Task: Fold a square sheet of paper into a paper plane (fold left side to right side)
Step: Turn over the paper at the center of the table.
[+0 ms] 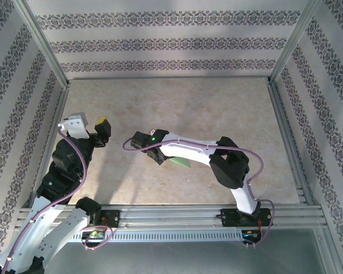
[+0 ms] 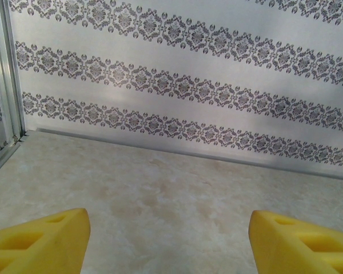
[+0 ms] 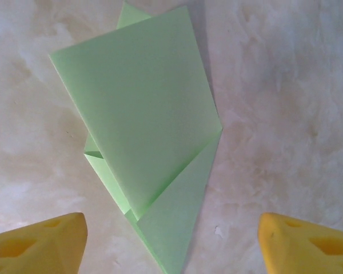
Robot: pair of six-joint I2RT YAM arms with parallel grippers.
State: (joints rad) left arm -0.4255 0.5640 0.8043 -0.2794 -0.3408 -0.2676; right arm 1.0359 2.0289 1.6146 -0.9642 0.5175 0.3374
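Note:
The pale green paper (image 3: 143, 125) lies flat on the beige table, folded into a layered pointed shape whose tip points toward the camera. In the top view a small green corner of the paper (image 1: 182, 164) shows from under the right arm. My right gripper (image 3: 171, 242) hovers over the tip, open, its yellow fingertips (image 3: 40, 240) wide apart on either side and touching nothing. My left gripper (image 2: 168, 242) is open too, raised at the left of the table (image 1: 103, 127), facing the back wall with nothing between its fingers.
Patterned walls (image 1: 166, 43) enclose the table on three sides, with metal frame rails (image 1: 286, 142) along the edges. A metal rail (image 1: 183, 216) runs along the near edge at the arm bases. Bare table surface (image 1: 217, 108) stretches behind the arms.

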